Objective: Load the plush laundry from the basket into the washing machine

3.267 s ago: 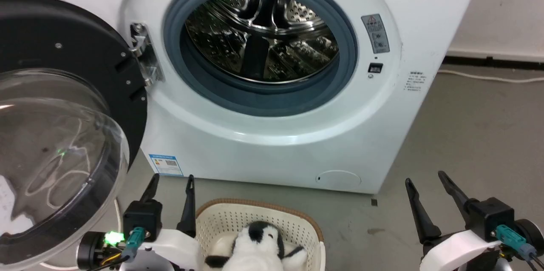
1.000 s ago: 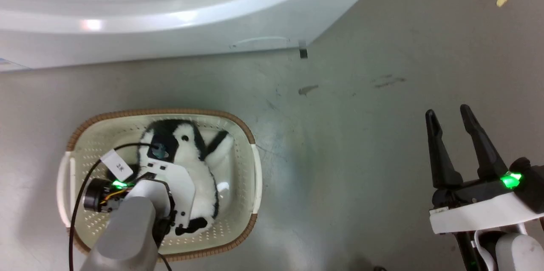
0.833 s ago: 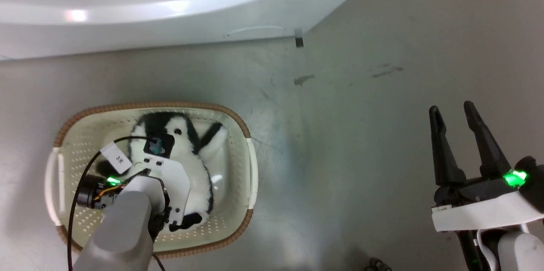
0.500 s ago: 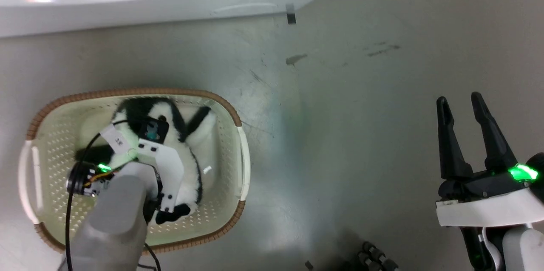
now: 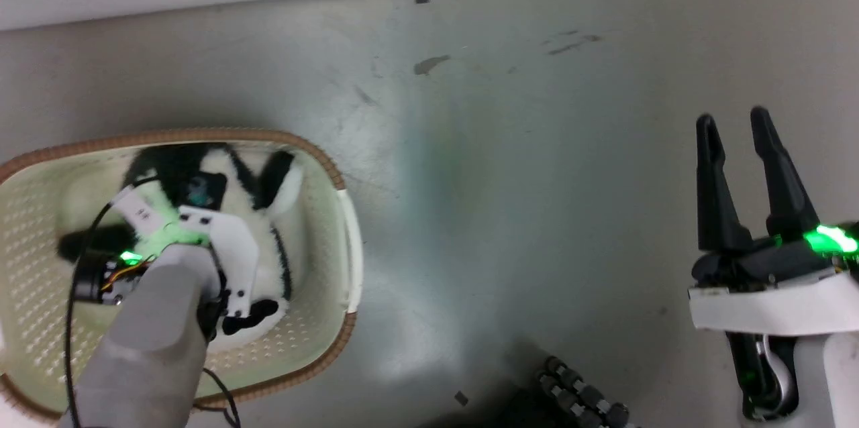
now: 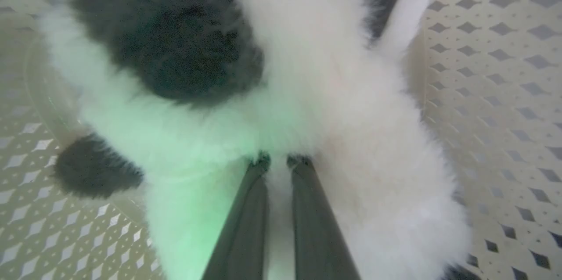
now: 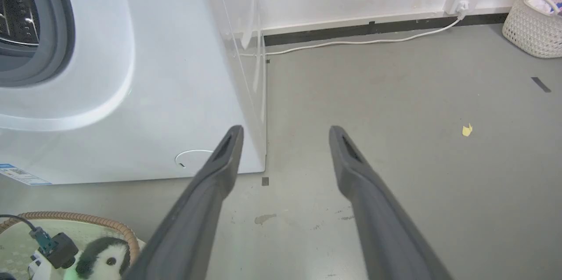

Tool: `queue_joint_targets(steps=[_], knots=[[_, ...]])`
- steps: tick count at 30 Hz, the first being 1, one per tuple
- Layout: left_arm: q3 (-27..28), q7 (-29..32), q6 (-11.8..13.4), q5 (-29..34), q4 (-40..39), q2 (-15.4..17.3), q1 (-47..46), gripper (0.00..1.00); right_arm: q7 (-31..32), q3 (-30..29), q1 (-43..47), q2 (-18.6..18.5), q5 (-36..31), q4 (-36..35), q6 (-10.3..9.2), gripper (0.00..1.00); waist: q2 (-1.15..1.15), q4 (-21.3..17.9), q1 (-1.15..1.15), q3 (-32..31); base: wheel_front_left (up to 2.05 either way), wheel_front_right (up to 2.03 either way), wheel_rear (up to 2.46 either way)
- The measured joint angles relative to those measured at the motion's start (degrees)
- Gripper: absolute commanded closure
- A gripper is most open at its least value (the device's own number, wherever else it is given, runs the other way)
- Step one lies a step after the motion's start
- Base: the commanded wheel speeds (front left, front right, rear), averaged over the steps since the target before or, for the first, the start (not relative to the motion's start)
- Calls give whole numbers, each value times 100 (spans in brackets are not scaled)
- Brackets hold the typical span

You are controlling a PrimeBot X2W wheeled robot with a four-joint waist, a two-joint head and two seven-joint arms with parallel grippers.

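Within the closed left claw (image 6: 279,161), penguin toy (image 6: 333,95) fur is being pinched, down in basket (image 6: 505,95); right claw (image 5: 732,116) is hovering open.

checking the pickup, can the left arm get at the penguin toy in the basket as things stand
Very likely yes: the left gripper is down inside the basket, nearly shut, tips sunk in the white fur of the penguin toy, and nothing covers it.

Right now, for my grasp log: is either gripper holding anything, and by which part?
The left gripper pinches the plush laundry by the white fur of its belly, inside the basket. The right gripper is open, holding nothing.
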Motion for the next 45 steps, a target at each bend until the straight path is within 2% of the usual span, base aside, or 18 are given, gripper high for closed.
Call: queue_joint_targets(steps=[4, 10, 18, 19, 26, 31, 35, 41, 45], knots=[[44, -421, 4, -221, 154, 63, 21, 100, -33, 77, -189, 0, 60, 51, 0, 0, 0, -183, 0, -68, 0, 0, 0], [-36, -1027, -157, -434, 367, -214, 172, 100, -113, -181, -116, -2, -216, 79, 0, 0, 0, -173, 0, -496, 0, 0, 0], [-163, -1951, -444, -672, 439, -668, 578, 100, -170, -435, 367, -1, -645, 76, 0, 0, 0, 207, 0, -1551, 0, 0, 0], [-130, -2284, -514, -808, 374, -769, 843, 100, -176, -437, 610, -1, -797, 77, 0, 0, 0, 368, -1, -1990, 0, 0, 0], [-63, -2861, -610, -951, -99, -858, 1369, 100, -176, -352, 1005, -1, -995, 83, 0, 0, 0, 720, -2, -2930, 0, 0, 0], [48, -2967, -604, -972, -971, -845, 1757, 100, -176, -324, 1167, -1, -1036, 79, 0, 0, 0, 900, -2, -3430, 0, 0, 0], [268, -2969, -439, -935, -2261, -768, 2072, 100, -177, -327, 1190, -1, -1036, 71, 0, 0, 0, 998, -2, -3620, 0, 0, 0], [789, -3004, -224, -725, -4381, -716, 2391, 100, -177, -333, 1187, 0, -1021, 46, 0, 0, 0, 973, 0, -3459, 0, 0, 0], [969, -3009, -189, -486, -5197, -722, 2367, 100, -177, -298, 1149, 0, -981, 44, 0, 0, 0, 915, 0, -3230, 0, 0, 0]])
